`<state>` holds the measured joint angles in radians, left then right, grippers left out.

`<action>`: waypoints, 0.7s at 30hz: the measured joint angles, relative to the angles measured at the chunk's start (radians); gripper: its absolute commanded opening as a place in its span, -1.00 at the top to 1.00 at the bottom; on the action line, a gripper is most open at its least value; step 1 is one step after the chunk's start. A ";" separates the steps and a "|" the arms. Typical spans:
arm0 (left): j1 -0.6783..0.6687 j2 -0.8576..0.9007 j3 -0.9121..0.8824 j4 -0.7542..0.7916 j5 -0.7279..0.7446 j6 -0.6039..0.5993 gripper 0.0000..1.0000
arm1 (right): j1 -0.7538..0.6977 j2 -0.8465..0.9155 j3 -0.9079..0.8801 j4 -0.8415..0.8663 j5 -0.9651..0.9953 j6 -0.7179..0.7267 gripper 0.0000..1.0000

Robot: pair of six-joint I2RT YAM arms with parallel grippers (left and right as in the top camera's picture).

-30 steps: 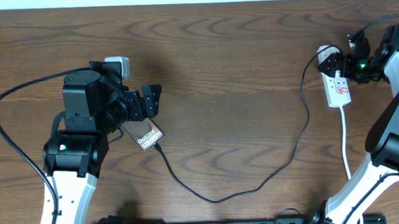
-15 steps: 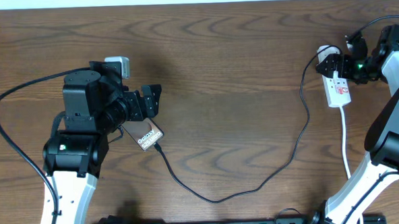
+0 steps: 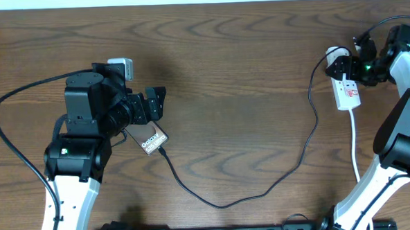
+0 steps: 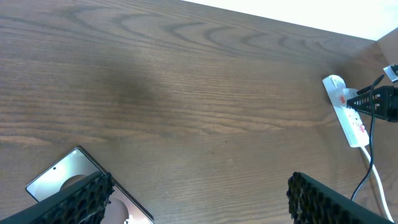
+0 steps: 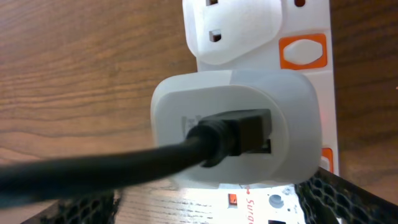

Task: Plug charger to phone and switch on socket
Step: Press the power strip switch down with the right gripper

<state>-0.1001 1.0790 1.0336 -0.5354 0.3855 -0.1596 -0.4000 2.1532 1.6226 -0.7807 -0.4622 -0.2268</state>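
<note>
Brown wooden table [image 3: 244,51] fills my overhead view; the phone [image 3: 151,140] lies flat at its left, partly beneath the left gripper [image 3: 148,103], whose jaws stand wide with nothing between them. The charger [image 3: 226,205] runs from the phone's near end in a long loop across to the socket [image 3: 346,91] at the far right; its tip meets the phone's edge, though I cannot tell whether it is seated. The right gripper [image 5: 211,199] hangs over the socket's far end, jaws spread wide either side of a white adapter [image 5: 186,99] plugged into the strip, the black lead entering its face.
</note>
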 measured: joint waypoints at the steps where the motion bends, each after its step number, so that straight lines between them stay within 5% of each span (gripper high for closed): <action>1: 0.000 0.000 0.000 0.000 0.000 0.000 -0.83 | 0.003 0.000 0.000 0.000 0.005 0.000 -0.79; 21: 0.000 0.000 0.000 -0.022 0.000 0.000 -0.84 | 0.013 0.000 0.006 0.004 0.012 0.062 -0.99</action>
<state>-0.1001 1.0790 1.0336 -0.5575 0.3851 -0.1600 -0.3866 2.1532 1.6291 -0.7765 -0.4503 -0.1650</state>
